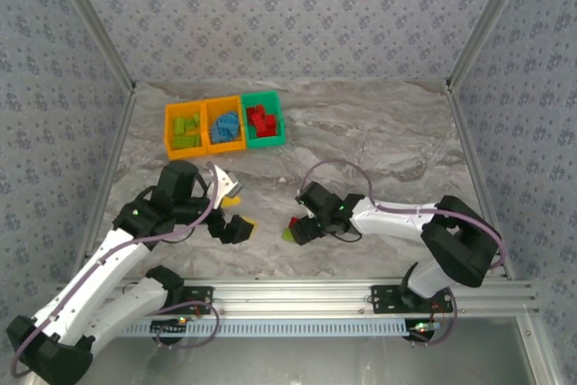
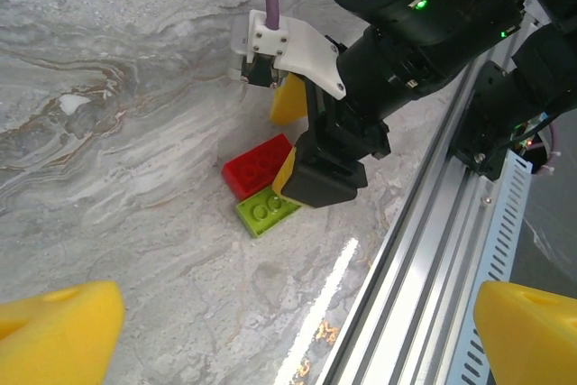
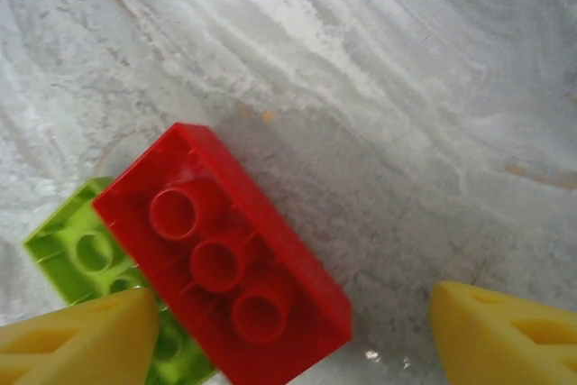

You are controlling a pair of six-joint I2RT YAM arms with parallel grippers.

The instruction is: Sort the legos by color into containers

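One red lego (image 3: 225, 254), long axis diagonal

Can't count the legos (image 1: 226, 124) piled in the containers (image 1: 168, 128) from the top, way too small and jumbled. Only getting part of the green lego (image 3: 68, 254) in the right wrist view, tucked under the red lego (image 3: 225, 250) and one of the pads (image 3: 81, 340) of the right gripper (image 3: 293, 340), with both pads chopped off by the bottom edge. Same deal from the left wrist, both bricks partly buried under that gripper's finger, plus losing the fingertips (image 2: 59, 331) of the left gripper (image 2: 297, 335) to the bottom corners.
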